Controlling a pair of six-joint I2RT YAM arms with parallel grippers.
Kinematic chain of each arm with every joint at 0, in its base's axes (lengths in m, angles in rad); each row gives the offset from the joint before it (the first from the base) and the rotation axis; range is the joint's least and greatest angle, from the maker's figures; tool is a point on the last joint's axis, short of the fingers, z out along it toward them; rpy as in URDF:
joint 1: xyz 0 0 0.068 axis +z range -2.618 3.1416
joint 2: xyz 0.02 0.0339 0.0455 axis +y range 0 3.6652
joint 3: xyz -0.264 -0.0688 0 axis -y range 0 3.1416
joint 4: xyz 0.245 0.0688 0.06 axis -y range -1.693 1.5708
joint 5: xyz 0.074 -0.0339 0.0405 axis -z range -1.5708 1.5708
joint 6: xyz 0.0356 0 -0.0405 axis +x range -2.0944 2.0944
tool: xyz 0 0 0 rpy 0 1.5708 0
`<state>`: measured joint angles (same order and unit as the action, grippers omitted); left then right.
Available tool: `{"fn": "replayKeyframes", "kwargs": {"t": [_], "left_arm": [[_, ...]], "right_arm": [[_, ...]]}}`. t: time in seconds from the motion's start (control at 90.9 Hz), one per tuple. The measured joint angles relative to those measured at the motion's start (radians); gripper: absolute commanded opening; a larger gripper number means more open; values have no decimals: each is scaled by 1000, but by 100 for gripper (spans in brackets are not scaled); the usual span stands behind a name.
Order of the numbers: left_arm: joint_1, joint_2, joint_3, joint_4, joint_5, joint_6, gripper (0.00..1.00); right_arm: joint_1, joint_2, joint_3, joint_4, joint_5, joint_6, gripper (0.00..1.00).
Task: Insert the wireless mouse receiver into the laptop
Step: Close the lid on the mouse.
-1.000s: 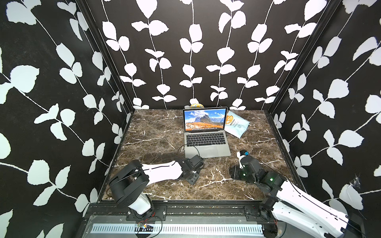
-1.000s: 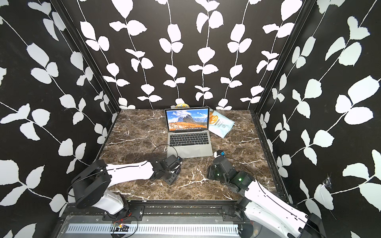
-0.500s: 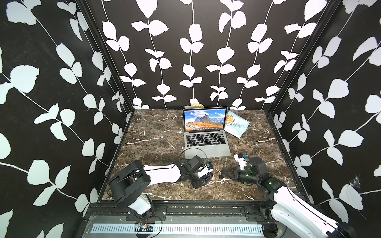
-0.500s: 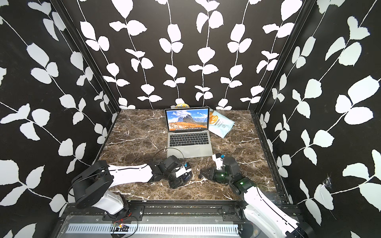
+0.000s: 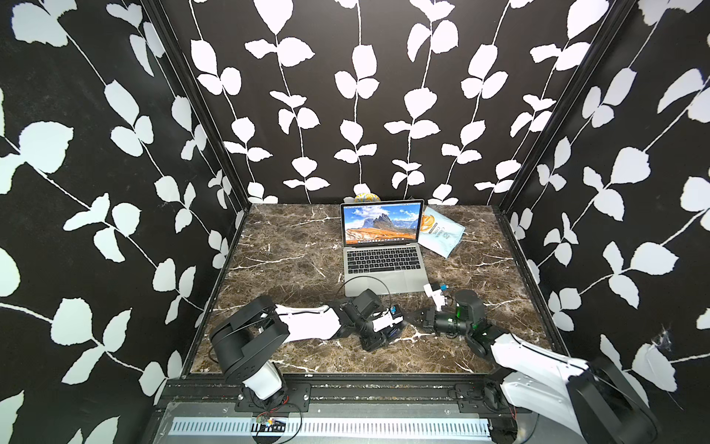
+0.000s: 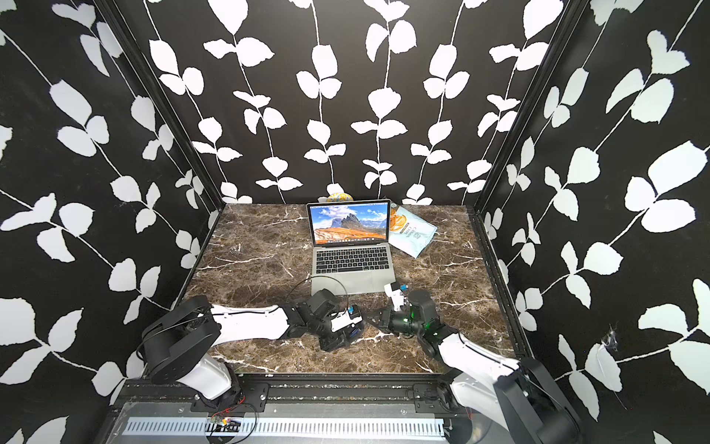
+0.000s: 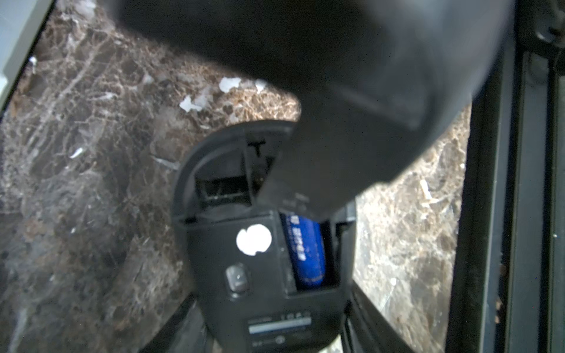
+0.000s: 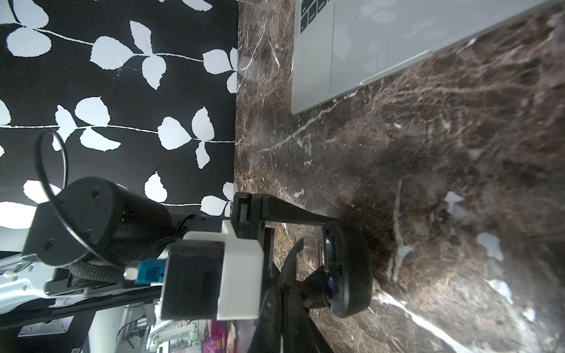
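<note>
**A:** Both wrists have swung round since a second ago. The left gripper (image 5: 399, 326) has drawn away from the front corner of the laptop (image 5: 384, 265), the right gripper (image 5: 417, 321) no longer points down, and now they face each other tip to tip.

**B:** What are the jaws doing?

**A:** The left ones stand partly apart, clamped on the wireless mouse (image 7: 263, 244), with one finger (image 8: 290, 214) on its upper edge. The right ones are closed together, their tip just in front of the mouse's opened underside.

**B:** Do they pinch the receiver?

**A:** I cannot tell. The left wrist view shows only a dark blur over that recess.

**B:** And the mouse itself?

**A:** It is turned on its edge, low over the marble table (image 5: 288, 269), with its belly toward the right arm. Its bay lies open, and a blue battery (image 7: 305, 250) sits inside, beside the pale round mark (image 7: 253, 240). Whether the rim touches the marble I cannot tell.

**B:** Further out?

**A:** The laptop sits open behind both grippers, near but apart. Its mountain picture is lit in both top views. A pale blue snack bag (image 6: 413, 234) lies just beside the screen, on the right arm's side.
</note>
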<state>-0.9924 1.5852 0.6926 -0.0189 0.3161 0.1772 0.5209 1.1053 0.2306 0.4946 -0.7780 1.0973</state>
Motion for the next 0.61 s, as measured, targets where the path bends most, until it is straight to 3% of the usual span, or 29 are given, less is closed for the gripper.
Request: {"fn": "replayKeyframes", "kwargs": {"t": [0.187, 0.605], "left_arm": [[0, 1, -1, 3, -1, 4, 42], [0, 5, -1, 11, 0, 18, 37]], "right_arm": [[4, 88, 0, 71, -35, 3, 0], [4, 85, 14, -8, -45, -82, 0]]}}
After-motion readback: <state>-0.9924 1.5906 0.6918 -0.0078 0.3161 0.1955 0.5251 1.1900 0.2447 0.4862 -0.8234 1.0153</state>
